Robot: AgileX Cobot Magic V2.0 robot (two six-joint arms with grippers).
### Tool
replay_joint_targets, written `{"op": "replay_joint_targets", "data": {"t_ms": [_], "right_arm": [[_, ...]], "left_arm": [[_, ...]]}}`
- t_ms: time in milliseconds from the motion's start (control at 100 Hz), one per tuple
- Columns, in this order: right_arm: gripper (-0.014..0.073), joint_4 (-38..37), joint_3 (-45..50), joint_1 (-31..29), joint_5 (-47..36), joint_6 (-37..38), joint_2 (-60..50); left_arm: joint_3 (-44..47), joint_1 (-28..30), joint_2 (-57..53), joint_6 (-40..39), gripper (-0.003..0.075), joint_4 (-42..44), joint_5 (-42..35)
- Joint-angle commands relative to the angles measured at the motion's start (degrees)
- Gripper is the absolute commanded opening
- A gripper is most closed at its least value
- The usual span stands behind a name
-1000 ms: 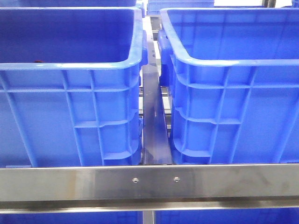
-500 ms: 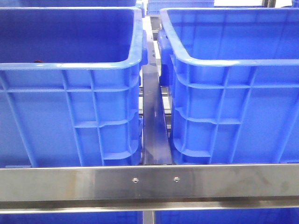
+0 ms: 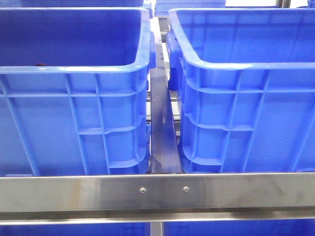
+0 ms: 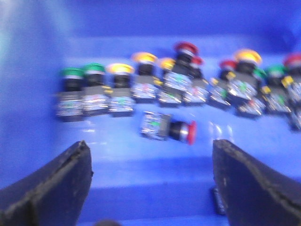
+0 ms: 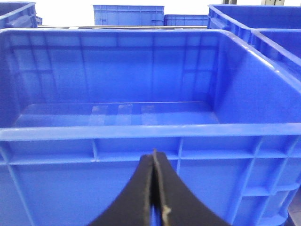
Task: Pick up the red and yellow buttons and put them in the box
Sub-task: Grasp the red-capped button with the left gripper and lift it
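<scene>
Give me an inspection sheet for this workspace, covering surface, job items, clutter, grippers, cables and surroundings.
Surface: steel rail in front of two blue crates.
Job's things: push buttons with red, yellow and green caps in a row on a crate floor; one red button lying on its side, apart.
Clutter: nothing seen.
Grippers: left gripper open above the buttons; right gripper shut, empty, facing an empty crate.
Cables: nothing seen.
Surroundings: more blue crates behind.

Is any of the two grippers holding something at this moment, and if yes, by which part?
Nothing is held. The left gripper has its jaws wide apart above the red-capped push button lying on its side. The right gripper has jaws shut on nothing.
</scene>
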Motion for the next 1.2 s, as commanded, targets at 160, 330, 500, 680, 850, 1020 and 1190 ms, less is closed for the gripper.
{"op": "replay_joint_targets", "data": {"t_ms": [160, 330, 500, 680, 850, 1020, 1190], "right_arm": [[-0.0061, -0.40, -0.91, 0.03, -4.28, -0.13, -1.37], [-0.0061, -0.40, -0.91, 0.03, -4.28, -0.13, -1.37], [-0.0061, -0.40, -0.91, 0.03, -4.28, -0.13, -1.37], [-0.0061, -0.40, -0.91, 0.03, -4.28, -0.13, -1.37], [-0.0061, -0.40, -0.91, 0.03, -4.28, -0.13, -1.37], [-0.0061, -0.40, -0.91, 0.03, -4.28, -0.13, -1.37], [-0.0061, -0.40, -0.91, 0.03, -4.28, -0.13, -1.37]], "left_arm": [[-10.68, -1.86, 11.92, 0.64, 0.0515, -0.69, -0.17], [-17.85, -3.00, 21.16, 1.53, 0.0515, -1.21, 4.76], [-24.08, -4.76, 29.02, 2.72, 0.0515, -1.21, 8.59], [-28.56, -5.25, 35.45, 3.04, 0.0515, -1.87, 9.81], [-31.82, -5.61, 40.16, 5.59, 0.0515, -2.10, 10.07], [-33.95, -5.64, 43.63, 8.82, 0.0515, -1.99, 8.43], [-35.12, -5.64, 46.22, 9.72, 0.0515, -1.99, 7.30]]}}
